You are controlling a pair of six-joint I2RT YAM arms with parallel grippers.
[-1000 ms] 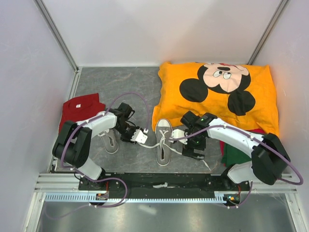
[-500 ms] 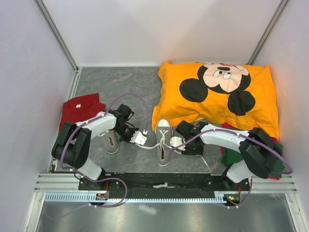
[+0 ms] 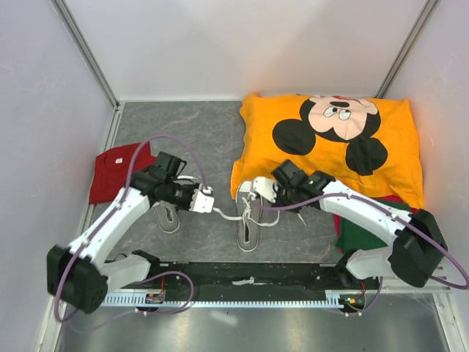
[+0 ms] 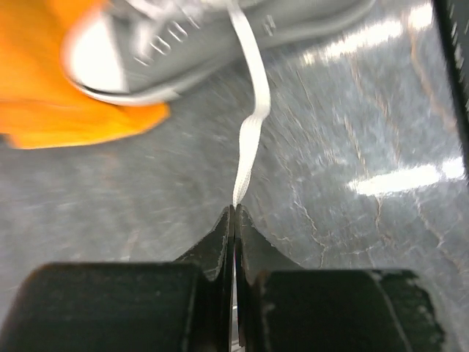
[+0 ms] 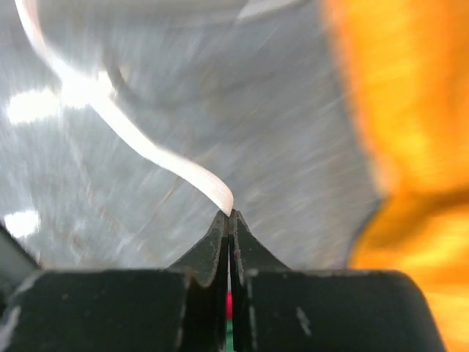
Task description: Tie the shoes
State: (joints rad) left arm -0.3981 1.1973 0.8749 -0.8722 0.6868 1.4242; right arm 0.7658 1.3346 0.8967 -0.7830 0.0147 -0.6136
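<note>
Open grey bench (image 3: 183, 128) lies behind and to the left of the middle shoe (image 3: 248, 220), bounded by white walls (image 3: 44, 110). In front of the shoe runs the black base rail (image 3: 242, 273). The middle shoe points its white toe cap away from the arms, at the near edge of an orange cushion (image 3: 330, 139) printed with a Mickey Mouse face. The second shoe (image 3: 167, 216) lies to its left, partly under the left arm. A red cloth (image 3: 117, 167) lies farther left and a green cloth (image 3: 366, 231) to the right, under the right arm. The left hand (image 4: 234, 213), just left of the middle shoe, is closed on a white lace (image 4: 249, 125) running to that shoe. The right hand (image 5: 229, 215), beside the toe cap, is pinched shut on the other lace end (image 5: 139, 139).
</note>
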